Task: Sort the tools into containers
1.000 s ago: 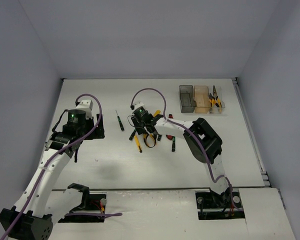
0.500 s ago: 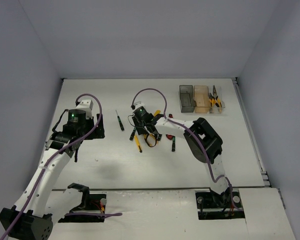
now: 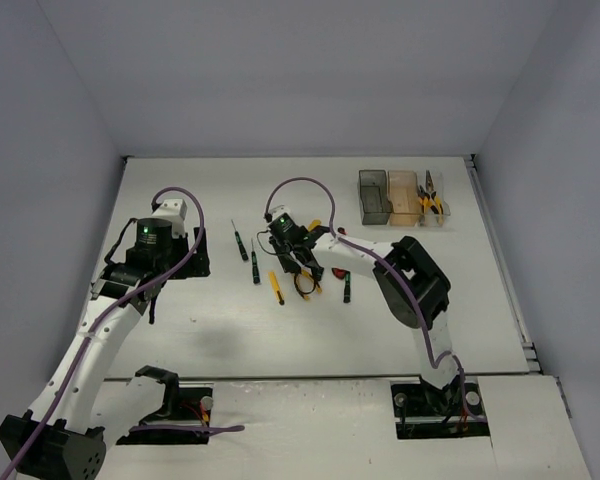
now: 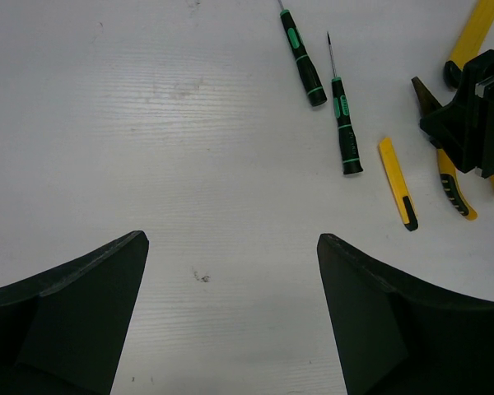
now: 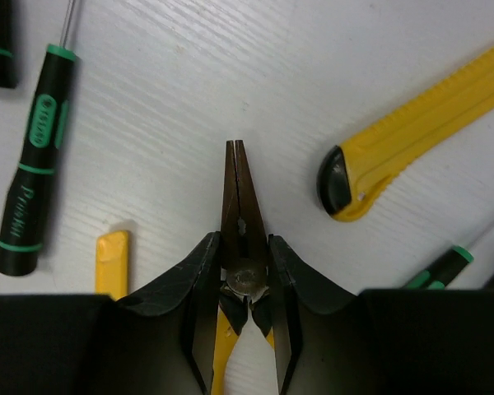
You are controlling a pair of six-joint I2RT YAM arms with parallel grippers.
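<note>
White table [image 3: 280, 340]. Pliers [image 5: 237, 185] lay mid-table, nose toward 12 o'clock in the right wrist view, with the right gripper [image 5: 241, 247] clamped on their pivot. Yellow knife [image 5: 412, 123] lay at 2 o'clock, screwdriver [image 5: 33, 189] at 9. Left gripper [image 4: 230, 247] gaped wide, holding nothing.

pliers [image 5: 237, 193] flanked: screwdriver [image 5: 30, 185], yellow knife [image 5: 412, 123]; passage: bare table [image 4: 189, 164] beyond screwdriver

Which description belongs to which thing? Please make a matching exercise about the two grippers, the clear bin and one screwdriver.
1 left gripper
2 right gripper
3 clear bin
4 screwdriver

A black and green, lying on table
B open, holding nothing
C contains stored pliers
D clamped on loose pliers at the pivot

Pairs: 1-B, 2-D, 3-C, 4-A
</note>
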